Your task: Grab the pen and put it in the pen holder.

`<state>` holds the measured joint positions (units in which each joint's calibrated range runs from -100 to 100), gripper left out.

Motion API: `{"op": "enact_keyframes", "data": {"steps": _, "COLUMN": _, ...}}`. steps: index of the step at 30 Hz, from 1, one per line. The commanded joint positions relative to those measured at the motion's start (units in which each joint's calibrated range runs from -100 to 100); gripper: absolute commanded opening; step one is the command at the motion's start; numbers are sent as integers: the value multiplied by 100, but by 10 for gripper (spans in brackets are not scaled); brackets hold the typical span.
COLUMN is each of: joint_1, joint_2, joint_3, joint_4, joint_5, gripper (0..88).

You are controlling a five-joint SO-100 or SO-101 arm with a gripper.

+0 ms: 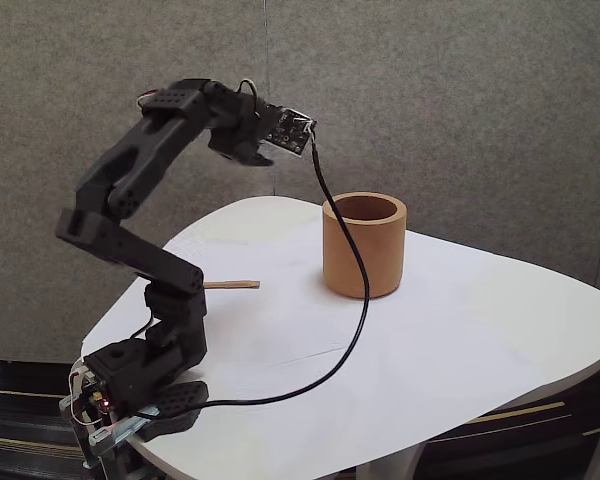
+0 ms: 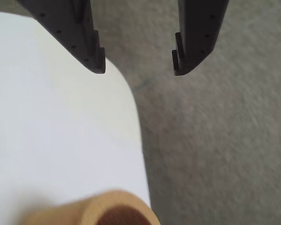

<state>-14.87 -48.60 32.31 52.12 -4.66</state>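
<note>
The pen is a short orange-brown stick lying flat on the white table, just right of the arm's lower links. The pen holder, a squat orange-tan cup, stands upright to the right of it; its rim shows blurred at the bottom of the wrist view. My gripper is raised high above the table's back left, well above and apart from both. In the wrist view the gripper is open, with nothing between its dark fingers, and hangs over the table's rounded edge.
A long black cable hangs from the wrist camera board, crosses in front of the cup and runs over the table to the arm's base. Grey felt wall stands behind. The table's right half is bare white.
</note>
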Motion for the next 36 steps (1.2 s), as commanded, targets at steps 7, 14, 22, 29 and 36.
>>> {"op": "enact_keyframes", "data": {"steps": 7, "joint_1": -1953, "joint_2": 1294, "joint_3": 424, "joint_4": 407, "joint_5": -26, "gripper": 199}}
{"op": "enact_keyframes", "data": {"steps": 14, "joint_1": -2246, "joint_2": 2424, "joint_3": 424, "joint_4": 517, "joint_5": -31, "gripper": 199}}
{"op": "enact_keyframes", "data": {"steps": 22, "joint_1": -2246, "joint_2": 3465, "joint_3": 379, "joint_4": 517, "joint_5": -31, "gripper": 199}}
{"op": "enact_keyframes", "data": {"steps": 29, "joint_1": -2246, "joint_2": 4637, "joint_3": -235, "joint_4": 576, "joint_5": -31, "gripper": 199}}
{"op": "enact_keyframes", "data": {"steps": 36, "joint_1": -2246, "joint_2": 4994, "joint_3": -1119, "joint_4": 585, "joint_5": -31, "gripper": 199}}
